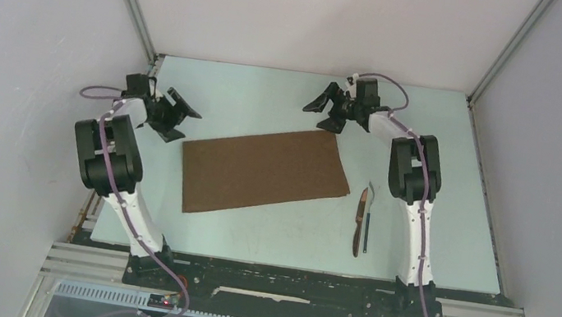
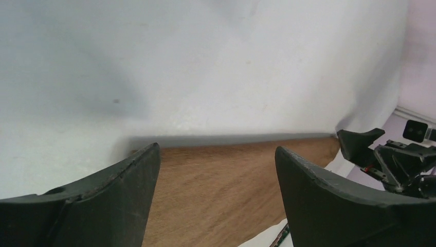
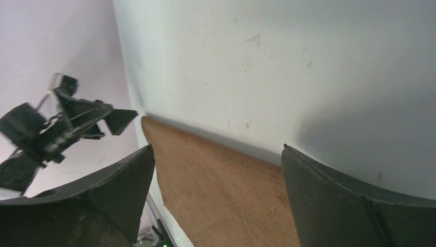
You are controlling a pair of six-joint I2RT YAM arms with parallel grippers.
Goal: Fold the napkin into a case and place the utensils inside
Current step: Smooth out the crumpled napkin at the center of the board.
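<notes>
Top external view is showing me the utensils [image 1: 358, 227] lying well nearward of the right jaws, apart from them. Between the two sets of jaws the napkin [image 1: 263, 171] is lying flat and unfolded on the bench [image 1: 270, 95], so I am judging the folding not yet begun. Both sets of jaws are hanging wide open and empty, just off its far corners. The next move is calling for lowering them and pinching those corners.
</notes>
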